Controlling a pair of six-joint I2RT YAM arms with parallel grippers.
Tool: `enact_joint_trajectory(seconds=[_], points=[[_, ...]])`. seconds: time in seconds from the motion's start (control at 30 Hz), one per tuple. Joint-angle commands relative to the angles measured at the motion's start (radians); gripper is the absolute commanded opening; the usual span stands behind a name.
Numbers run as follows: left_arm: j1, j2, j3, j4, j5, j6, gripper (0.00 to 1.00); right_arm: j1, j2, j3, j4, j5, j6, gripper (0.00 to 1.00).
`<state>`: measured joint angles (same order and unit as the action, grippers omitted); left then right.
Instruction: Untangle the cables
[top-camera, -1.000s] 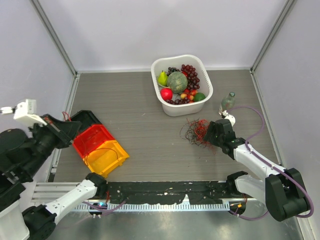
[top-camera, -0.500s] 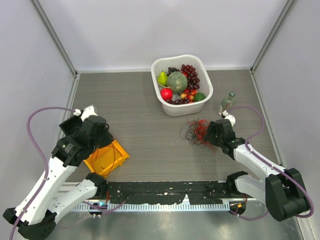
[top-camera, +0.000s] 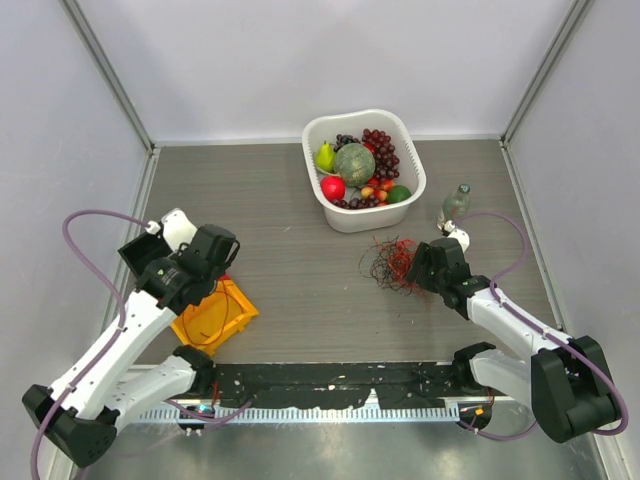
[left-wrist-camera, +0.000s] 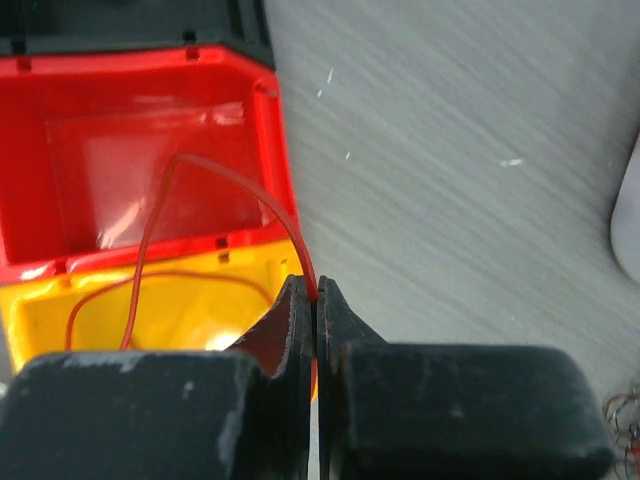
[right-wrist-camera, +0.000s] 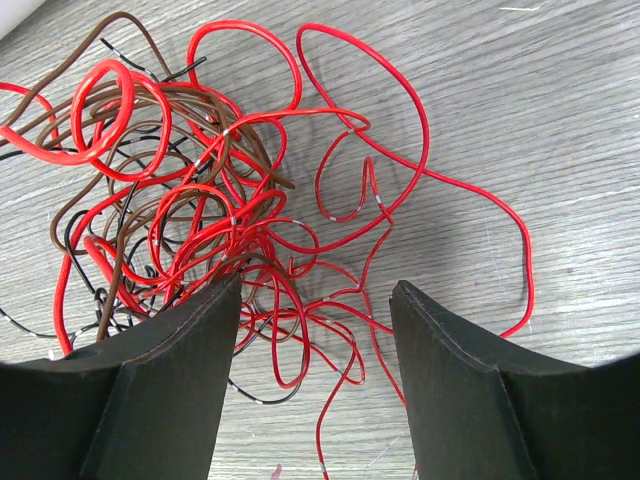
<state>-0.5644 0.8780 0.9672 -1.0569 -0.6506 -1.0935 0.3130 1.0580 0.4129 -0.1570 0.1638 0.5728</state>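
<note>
Right end effector (right-wrist-camera: 315, 300), spread wide, is nearer: tangled thin red and brown cables (right-wrist-camera: 200, 200) lie just left; left end effector (left-wrist-camera: 315, 300) pinches one red wire (left-wrist-camera: 300, 250).

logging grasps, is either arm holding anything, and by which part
Left jaws are shut on a thin red cable, pinching its loop over the yellow bin. Right jaws are open, holding nothing.
</note>
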Motion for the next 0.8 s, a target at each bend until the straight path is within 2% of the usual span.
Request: enact_joint_trajectory(seconds=[0.0, 0.07, 0.17, 0.3, 0.4, 0.47, 0.57, 0.67, 0.77], points=[[0.003, -0.028, -0.1, 0.399, -0.214, 0.177, 0.0, 0.006, -0.006, 0.003, 0.037, 0.005, -0.014, 0.66], [0.001, -0.063, -0.186, 0.588, -0.292, 0.294, 0.0, 0.006, -0.006, 0.003, 0.037, 0.003, -0.014, 0.66], [0.003, -0.099, -0.281, 0.821, -0.31, 0.423, 0.0, 0.006, -0.007, 0.003, 0.037, 0.005, -0.013, 0.66], [0.003, -0.137, -0.358, 0.929, -0.281, 0.445, 0.0, 0.008, -0.004, 0.003, 0.037, 0.002, -0.016, 0.66], [0.001, -0.189, -0.459, 1.136, -0.242, 0.527, 0.0, 0.008, -0.004, 0.003, 0.039, 0.003, -0.014, 0.66], [0.001, -0.203, -0.425, 0.998, -0.259, 0.444, 0.0, 0.008, -0.001, 0.004, 0.039, 0.002, -0.016, 0.66], [0.001, -0.177, -0.311, 0.575, -0.316, 0.157, 0.0, 0.009, -0.001, 0.004, 0.037, 0.005, -0.014, 0.66], [0.001, -0.145, -0.214, 0.198, -0.284, -0.131, 0.0, 0.009, -0.001, 0.006, 0.039, 0.005, -0.016, 0.66], [0.001, -0.105, -0.128, -0.056, -0.212, -0.339, 0.0, 0.009, 0.002, 0.006, 0.039, 0.003, -0.017, 0.66]])
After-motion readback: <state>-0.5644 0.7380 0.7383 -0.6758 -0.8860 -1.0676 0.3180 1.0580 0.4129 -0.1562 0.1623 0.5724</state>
